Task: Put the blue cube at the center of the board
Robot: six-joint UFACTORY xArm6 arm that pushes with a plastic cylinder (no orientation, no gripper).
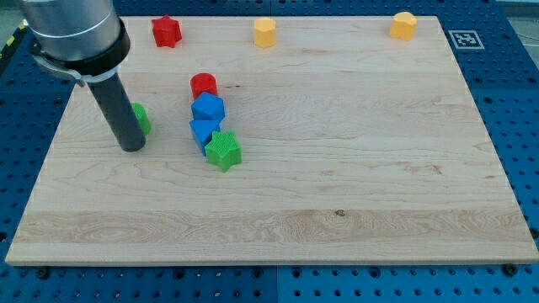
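Pale wooden table (354, 210) on a blue perforated base. Found the blue cube (208, 108) well to the view's left of the middle, packed into a short column of blocks. Touched a red cylinder (203, 84) toward the view's top and a second blue block (203, 130), shape unclear, toward the bottom, with a green star-shaped block (223, 151) closing the row. Probably needed a push rightward and slightly down to reach the centre.

Saw my tip (132, 148) left of that column and apart from it, half hiding another green block (141, 118). Judged it placed there to come at the cube from its left. Carried no fingers at all, only the bare rod, and held nothing.

Noted a red star-shaped block (166, 31) and two yellow blocks (265, 32) (403, 25) along the top edge, out of the way.
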